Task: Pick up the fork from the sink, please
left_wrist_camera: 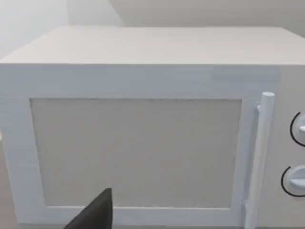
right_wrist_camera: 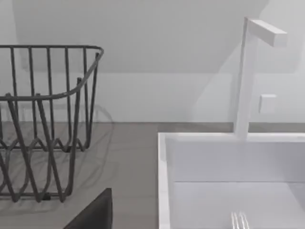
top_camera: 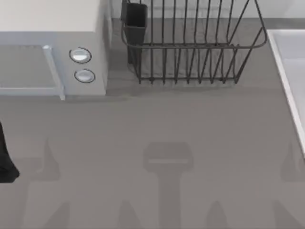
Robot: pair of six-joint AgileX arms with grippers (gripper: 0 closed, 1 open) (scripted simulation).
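— Where is the slim shiny silver metal fork point(right_wrist_camera: 239, 221) to be found, and how is it laid?

— Its pale tines are seen on the floor of the large pale grey-white rectangular sink point(right_wrist_camera: 163, 191), in the right wrist view; the tines are pointed toward the sink's back wall, where a white square-section tap point(right_wrist_camera: 244, 76) is mounted; the long axis is thus run front to back in the basin, though the handle is cut off from sight.

— And where is the sink placed on the grey table point(top_camera: 190, 143)?

— At the table's right edge, toward the far right corner; the dark wire dish rack point(top_camera: 190, 45) is set along the far edge just beside it, apart from it; a dark cutlery cup point(top_camera: 135, 21) is hung at the rack's left end; a white box-shaped microwave point(top_camera: 52, 47) with two round knobs is stood at the far left corner.

— How are the arms posed?

— The left arm point(top_camera: 5, 157) is glimpsed at the table's left edge, its wrist camera levelled at the microwave door; the right wrist camera is levelled at the sink from the near side; whether either gripper is parted or closed cannot be told.
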